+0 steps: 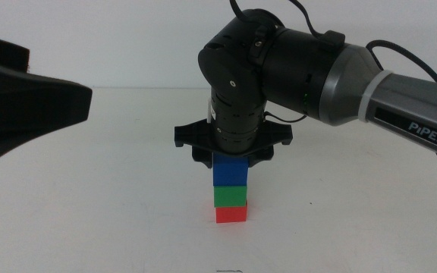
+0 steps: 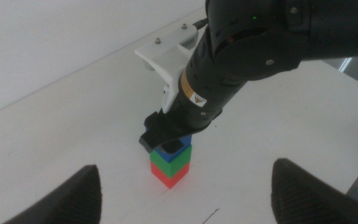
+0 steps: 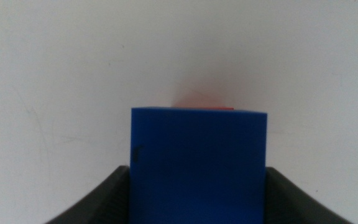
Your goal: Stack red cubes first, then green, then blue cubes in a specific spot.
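Cubes stood stacked at frame centre: blue cube (image 1: 229, 172) on green (image 1: 230, 196) on red (image 1: 231, 214), right gripper (image 1: 231, 155) clamping the blue; left gripper (image 2: 185, 186) gaped wide.

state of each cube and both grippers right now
red cube: on the table, bottom of the stack
green cube: on the red cube
blue cube: on top, between the right gripper's jaws
right gripper: shut on the blue cube
left gripper: open, away from the stack

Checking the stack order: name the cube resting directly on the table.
The small matte red cube; the green cube and blue cube sit above it.
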